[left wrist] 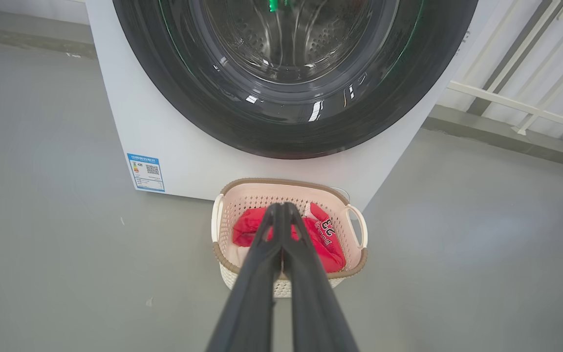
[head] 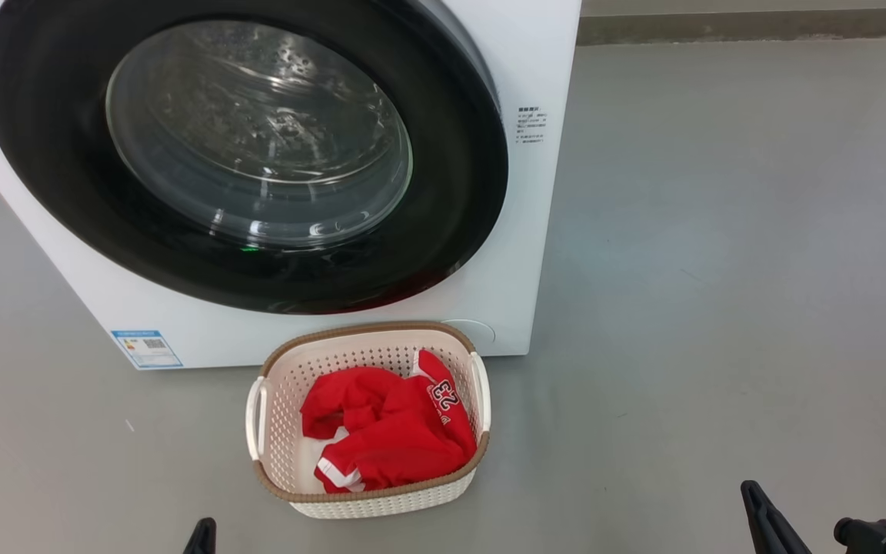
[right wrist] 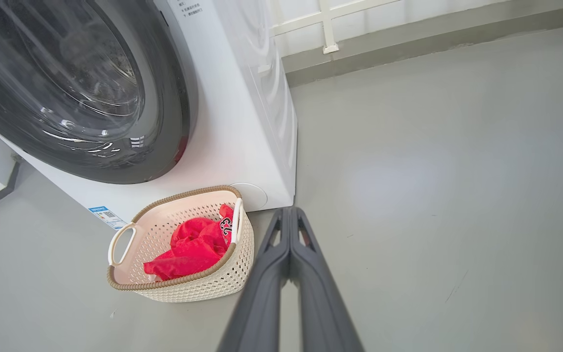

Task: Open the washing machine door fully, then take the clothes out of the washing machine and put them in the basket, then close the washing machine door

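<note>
The washing machine door (head: 247,146) lies flat against the front of the washing machine (head: 539,254). Its black rim (head: 51,169) sits flush with the white panel as far as the head and right wrist views show, so it reads as closed, though whether the latch has caught cannot be told. Through the window the steel drum (left wrist: 291,39) looks bare. The only red near it is a faint glint at the rim's lower edge, probably a reflection. The clothes (head: 389,431) lie bundled in the basket (head: 366,329), with the number 23 turned up toward its right side. The basket stands on the floor (head: 720,308) just in front of the machine, below the door. The left gripper (left wrist: 281,208) has its two fingers pressed together with nothing between them; it hangs over the floor on the near side of the basket, pointing toward it. The right gripper (right wrist: 290,211) is likewise pinched together and empty, off to the right of the basket over bare floor. Judged from this, all three steps look done and the task is at its end. The next move calls for little. If the door proves unlatched, a firm push on the rim with closed fingertips would seat it; otherwise both arms need only keep clear of the basket and settle to rest.
</note>
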Controlling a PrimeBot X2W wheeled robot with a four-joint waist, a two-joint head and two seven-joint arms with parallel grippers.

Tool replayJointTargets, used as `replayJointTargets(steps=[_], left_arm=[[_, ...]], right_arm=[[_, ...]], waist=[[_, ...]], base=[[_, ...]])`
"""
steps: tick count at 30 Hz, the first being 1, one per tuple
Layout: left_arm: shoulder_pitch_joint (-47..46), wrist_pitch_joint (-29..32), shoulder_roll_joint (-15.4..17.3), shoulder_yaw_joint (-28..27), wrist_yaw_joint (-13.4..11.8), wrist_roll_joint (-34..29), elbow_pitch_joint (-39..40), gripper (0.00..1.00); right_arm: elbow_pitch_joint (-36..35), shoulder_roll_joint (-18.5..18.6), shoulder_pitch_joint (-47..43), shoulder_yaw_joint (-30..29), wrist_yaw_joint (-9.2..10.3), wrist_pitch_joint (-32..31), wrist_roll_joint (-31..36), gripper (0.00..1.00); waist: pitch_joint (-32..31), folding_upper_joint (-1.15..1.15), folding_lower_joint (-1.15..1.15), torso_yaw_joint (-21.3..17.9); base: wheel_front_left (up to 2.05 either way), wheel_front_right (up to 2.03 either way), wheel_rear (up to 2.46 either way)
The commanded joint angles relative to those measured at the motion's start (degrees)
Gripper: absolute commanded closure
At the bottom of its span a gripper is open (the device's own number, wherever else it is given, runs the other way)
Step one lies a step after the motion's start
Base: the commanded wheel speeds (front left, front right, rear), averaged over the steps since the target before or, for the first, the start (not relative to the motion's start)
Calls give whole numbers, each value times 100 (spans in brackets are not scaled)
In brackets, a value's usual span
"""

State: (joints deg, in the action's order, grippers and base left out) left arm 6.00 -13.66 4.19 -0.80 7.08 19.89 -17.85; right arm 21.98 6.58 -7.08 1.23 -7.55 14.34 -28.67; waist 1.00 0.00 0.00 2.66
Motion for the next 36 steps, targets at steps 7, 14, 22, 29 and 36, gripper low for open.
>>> replayJointTargets(steps=[7, 14, 22, 29, 36], left_arm=[[-92, 120, 56, -70, 3, 504, 132, 100], [-166, 233, 45, -100, 6, 911, 144, 100], [-245, 365, 32, -135, 8, 1379, 161, 100], [-313, 481, 21, -166, 10, 1787, 176, 100], [-372, 581, 11, -193, 12, 2139, 189, 100]], right_arm=[[-163, 50, 96, -70, 1, -140, -465, 100], [-196, 25, 178, -113, 1, -258, -821, 100], [-239, -4, 265, -163, 1, -394, -1229, 100], [-278, -30, 339, -206, 2, -512, -1587, 100], [-311, -52, 403, -243, 2, -614, -1895, 100]], waist=[[-12, 0, 3, -17], [-10, 0, 0, -32], [-15, 0, 0, -50], [-20, 0, 0, -65], [-24, 0, 0, -78]], base=[[0, 0, 0], [0, 0, 0], [0, 0, 0], [0, 0, 0], [0, 0, 0]])
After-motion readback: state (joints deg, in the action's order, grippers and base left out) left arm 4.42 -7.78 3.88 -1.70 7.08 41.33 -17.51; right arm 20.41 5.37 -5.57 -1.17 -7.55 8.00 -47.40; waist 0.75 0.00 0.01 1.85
